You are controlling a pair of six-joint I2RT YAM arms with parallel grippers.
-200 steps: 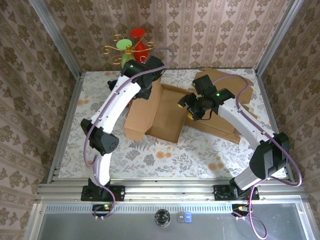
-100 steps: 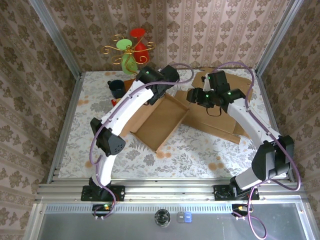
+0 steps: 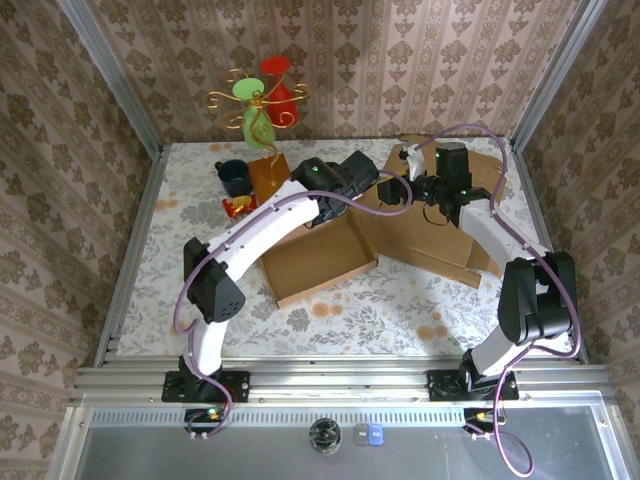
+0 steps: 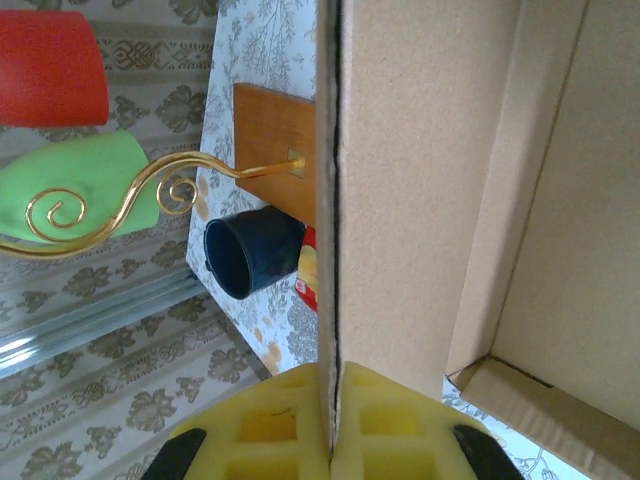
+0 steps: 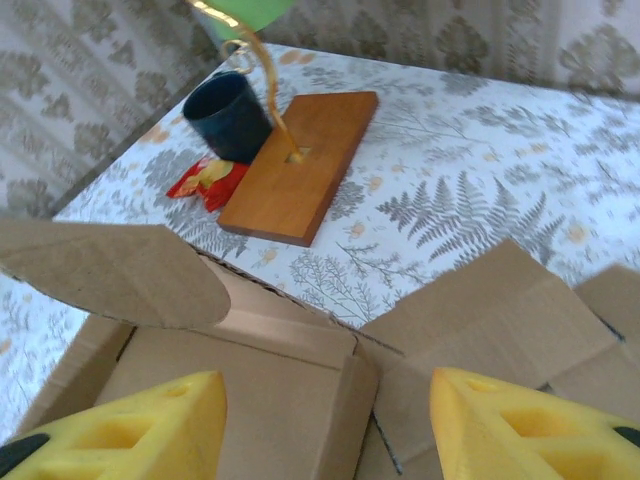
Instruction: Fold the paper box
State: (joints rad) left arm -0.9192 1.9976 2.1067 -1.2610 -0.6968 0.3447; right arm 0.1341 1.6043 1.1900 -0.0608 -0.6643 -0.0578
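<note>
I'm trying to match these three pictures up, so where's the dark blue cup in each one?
Top view: the dark blue cup sits at the back left, left of the wooden board.
Left wrist view: cup left of centre, just below the board.
Right wrist view: cup upper left, beside the board.
Shared landmark: the wooden board.

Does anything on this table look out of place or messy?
Nothing spilled. A red snack packet lies stray beside the dark cup and wooden base; the cardboard box sits skewed, flaps splayed.
</note>
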